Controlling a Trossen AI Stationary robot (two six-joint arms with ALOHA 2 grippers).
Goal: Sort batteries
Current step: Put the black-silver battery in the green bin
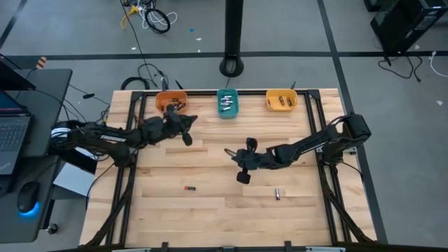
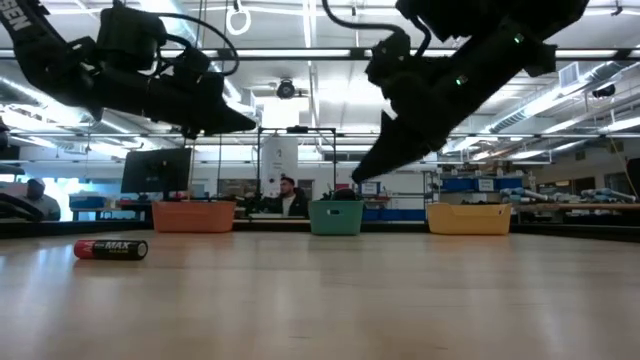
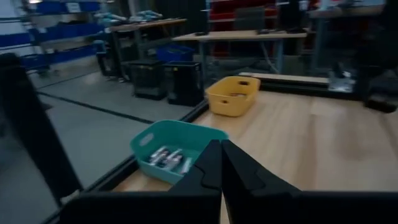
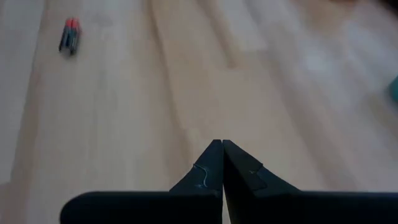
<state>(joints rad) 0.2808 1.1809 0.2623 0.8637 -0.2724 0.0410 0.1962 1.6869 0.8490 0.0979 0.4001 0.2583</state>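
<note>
Mostly sorted, I judge: cells already lie in the orange bin [image 1: 170,102], teal bin [image 1: 227,103] and yellow bin [image 1: 281,101] along the upper middle of the overhead frame. Two batteries are left on the table [image 1: 210,217]: a red-and-black battery [image 1: 189,187] lower left of centre and a silver battery [image 1: 277,194] lower right. My left gripper [image 1: 187,130], just beside the orange bin, is clenched on nothing. My right gripper [image 1: 231,152], mid-frame, is pinched together and empty.
</note>
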